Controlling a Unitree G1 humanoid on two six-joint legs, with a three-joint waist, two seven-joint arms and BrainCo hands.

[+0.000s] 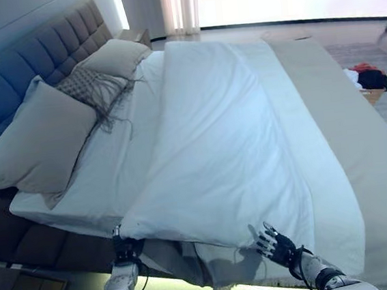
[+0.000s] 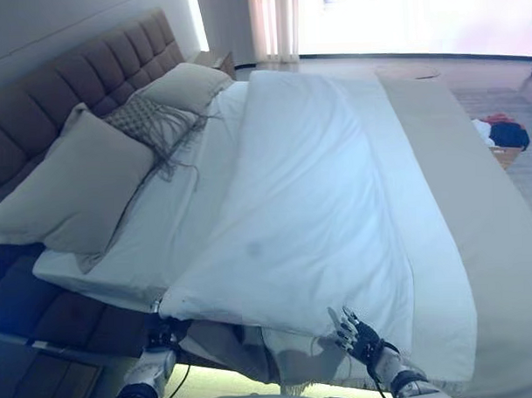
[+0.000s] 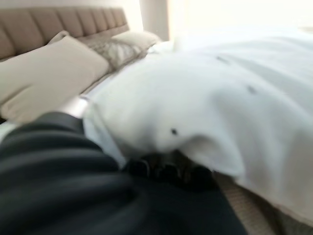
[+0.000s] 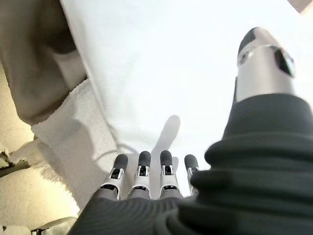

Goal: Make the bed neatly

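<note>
A white duvet (image 1: 213,136) lies slanted across the bed, over a beige bedspread (image 1: 342,124) that covers the right side. Its near left corner (image 3: 161,132) is gripped in my left hand (image 1: 126,249) at the bed's near edge, and the hand's end is tucked under the cloth. My right hand (image 1: 280,246) is open at the duvet's near edge further right, fingers (image 4: 142,169) straight and pointing at the white cloth, thumb spread. Beside it, the beige bedspread's fringed edge (image 4: 63,142) hangs down the side of the bed.
A large beige pillow (image 1: 38,136), a patterned cushion (image 1: 92,86) and another pillow (image 1: 116,56) lean on the padded headboard (image 1: 41,57). White sheet (image 1: 107,174) shows bare left of the duvet. A basket of clothes (image 1: 369,80) stands on the floor beyond the bed's right side.
</note>
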